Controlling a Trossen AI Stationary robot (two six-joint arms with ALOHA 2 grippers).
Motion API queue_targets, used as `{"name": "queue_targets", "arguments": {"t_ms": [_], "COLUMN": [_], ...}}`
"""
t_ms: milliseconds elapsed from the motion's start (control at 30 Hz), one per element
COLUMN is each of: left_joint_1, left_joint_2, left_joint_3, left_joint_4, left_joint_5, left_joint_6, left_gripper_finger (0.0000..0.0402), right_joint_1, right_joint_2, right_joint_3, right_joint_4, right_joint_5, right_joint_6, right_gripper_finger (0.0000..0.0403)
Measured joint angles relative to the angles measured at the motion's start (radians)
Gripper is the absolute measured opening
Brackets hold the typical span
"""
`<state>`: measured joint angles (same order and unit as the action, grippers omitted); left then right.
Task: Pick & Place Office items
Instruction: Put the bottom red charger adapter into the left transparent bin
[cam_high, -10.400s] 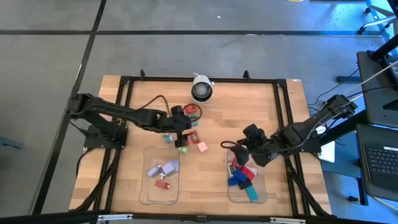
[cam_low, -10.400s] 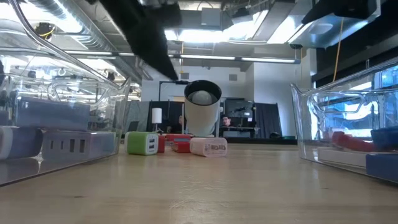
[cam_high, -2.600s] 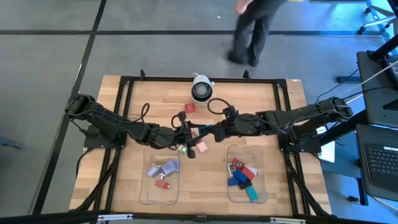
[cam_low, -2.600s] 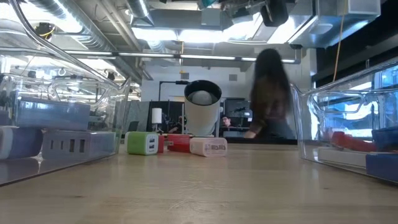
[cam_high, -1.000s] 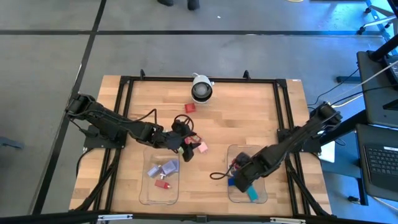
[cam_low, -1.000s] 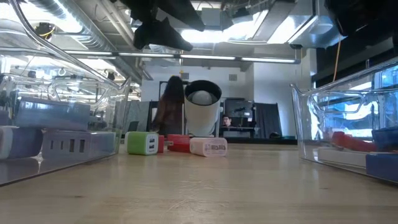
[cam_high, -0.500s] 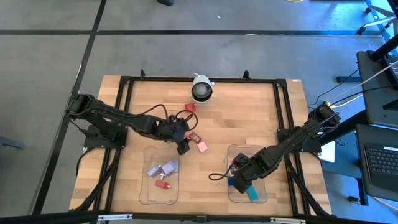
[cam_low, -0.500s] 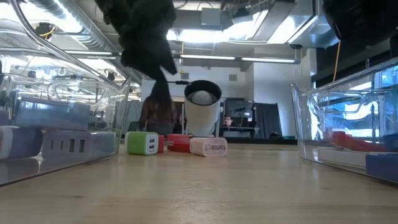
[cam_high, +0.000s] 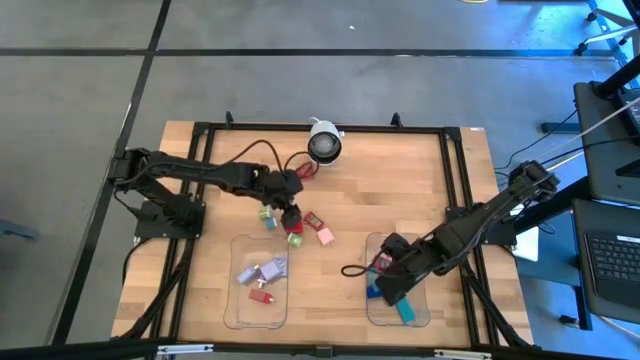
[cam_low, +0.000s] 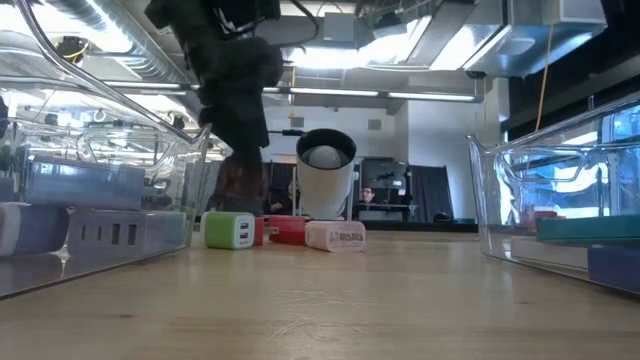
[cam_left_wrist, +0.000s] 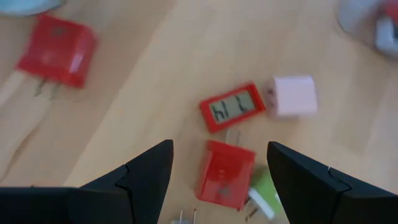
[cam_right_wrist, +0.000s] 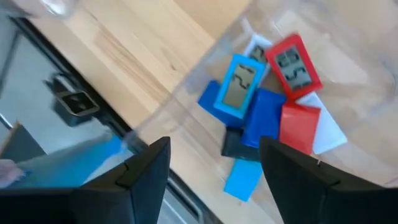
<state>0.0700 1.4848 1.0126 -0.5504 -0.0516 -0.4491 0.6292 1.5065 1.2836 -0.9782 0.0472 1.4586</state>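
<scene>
The left end effector (cam_high: 290, 213) is held low over a loose cluster of office items near the middle of the wooden counter (cam_high: 400, 180), its fingers spread with nothing between them. A red block (cam_left_wrist: 225, 173) lies directly between them in the left wrist view, with a flat red piece with a small display (cam_left_wrist: 232, 107), a pink block (cam_left_wrist: 293, 96) and a green block (cam_left_wrist: 266, 196) packed close around it. Because these are crowded, a neighbour could be clipped or pushed aside as the fingers close, or two pieces could be pinched at once. The right end effector (cam_high: 393, 280) is seen over the right clear tray (cam_high: 425, 318), fingers spread and empty, above blue and red pieces (cam_right_wrist: 261, 112) already in it. A left clear tray (cam_high: 238, 318) holds lilac pieces. A round white-and-black camera (cam_high: 322, 145) stands at the counter's far edge. Grey floor surrounds the counter; beyond it, a lit room with ceiling lights is seen.
</scene>
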Motion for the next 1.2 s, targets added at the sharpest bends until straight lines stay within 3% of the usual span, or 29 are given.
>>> {"name": "queue_targets", "arguments": {"t_ms": [233, 733, 1033, 1200], "left_joint_1": [0.025, 0.011, 0.043, 0.091], "left_joint_2": [0.02, 0.262, 0.227, 0.212], "left_joint_3": [0.0, 0.0, 0.0, 0.0], "left_joint_4": [0.029, 0.13, 0.165, 0.191], "left_joint_5": [-0.057, 0.144, -0.013, -0.035], "left_joint_6": [0.083, 0.112, 0.185, 0.183], "left_gripper_finger": [0.0258, 0.0287, 0.0287, 0.0286], "right_joint_1": [-0.009, -0.066, -0.086, -0.087], "right_joint_2": [-0.009, -0.009, -0.009, -0.009], "right_joint_3": [0.043, 0.043, 0.043, 0.043], "right_joint_4": [-0.01, -0.011, -0.011, -0.011], "right_joint_5": [0.087, 0.086, 0.084, 0.085], "right_joint_6": [-0.012, -0.046, -0.068, -0.071], "right_gripper_finger": [0.0244, 0.0245, 0.0245, 0.0245]}}
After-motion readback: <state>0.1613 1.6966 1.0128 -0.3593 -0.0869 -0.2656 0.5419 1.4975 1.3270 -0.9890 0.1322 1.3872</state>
